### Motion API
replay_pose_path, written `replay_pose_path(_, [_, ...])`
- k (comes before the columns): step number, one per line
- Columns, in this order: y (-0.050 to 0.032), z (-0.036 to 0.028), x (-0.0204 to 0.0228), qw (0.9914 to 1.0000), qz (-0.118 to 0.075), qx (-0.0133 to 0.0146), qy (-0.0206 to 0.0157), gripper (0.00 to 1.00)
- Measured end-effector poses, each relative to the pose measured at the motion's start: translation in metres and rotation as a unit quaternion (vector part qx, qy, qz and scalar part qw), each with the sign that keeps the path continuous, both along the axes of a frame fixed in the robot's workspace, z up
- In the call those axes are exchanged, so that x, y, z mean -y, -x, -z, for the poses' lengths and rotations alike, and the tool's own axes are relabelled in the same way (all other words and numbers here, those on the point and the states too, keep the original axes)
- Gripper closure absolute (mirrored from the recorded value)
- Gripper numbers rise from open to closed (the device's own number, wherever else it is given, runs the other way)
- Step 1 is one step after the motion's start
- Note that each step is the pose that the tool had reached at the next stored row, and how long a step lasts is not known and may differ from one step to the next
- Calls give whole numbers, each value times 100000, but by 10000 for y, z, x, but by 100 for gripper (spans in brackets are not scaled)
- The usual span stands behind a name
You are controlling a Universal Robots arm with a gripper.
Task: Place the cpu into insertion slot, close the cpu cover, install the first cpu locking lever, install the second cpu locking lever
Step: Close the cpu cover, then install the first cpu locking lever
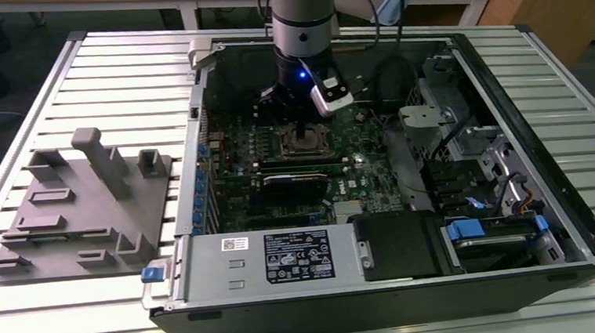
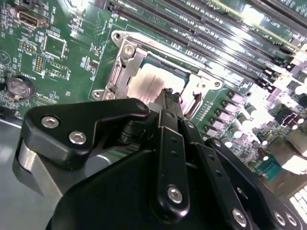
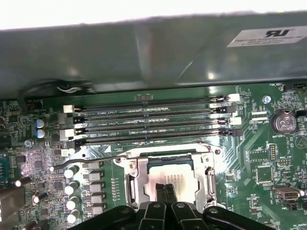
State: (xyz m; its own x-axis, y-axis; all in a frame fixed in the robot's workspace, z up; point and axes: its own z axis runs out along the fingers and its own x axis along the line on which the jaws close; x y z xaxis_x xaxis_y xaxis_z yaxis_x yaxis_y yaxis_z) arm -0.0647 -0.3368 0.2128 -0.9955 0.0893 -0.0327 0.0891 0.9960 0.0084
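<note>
Above the socket, inside the open computer case (image 1: 549, 165), the claw (image 3: 166, 190) hangs clenched, tips together with nothing between them, just over the cpu (image 3: 183, 178). The chip lies flat in the insertion slot (image 3: 170, 162), and the cpu cover (image 3: 208, 179) seems to be down around it. I judge the chip light, stiff and fragile underneath, so it should be held by its edges only. A thin wire lever (image 3: 86, 164) juts out beside the socket, with memory slots (image 3: 148, 117) beyond.
</note>
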Motion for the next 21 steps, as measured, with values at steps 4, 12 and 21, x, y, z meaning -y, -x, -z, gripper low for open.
replay_pose_path(4, [-39, -1, 1, 100000, 1, -15, 11, 89])
replay_pose_path(12, [-47, -1, 0, 100000, 1, -14, 13, 89])
replay_pose_path(21, [-47, -22, 0, 100000, 2, -14, 12, 89])
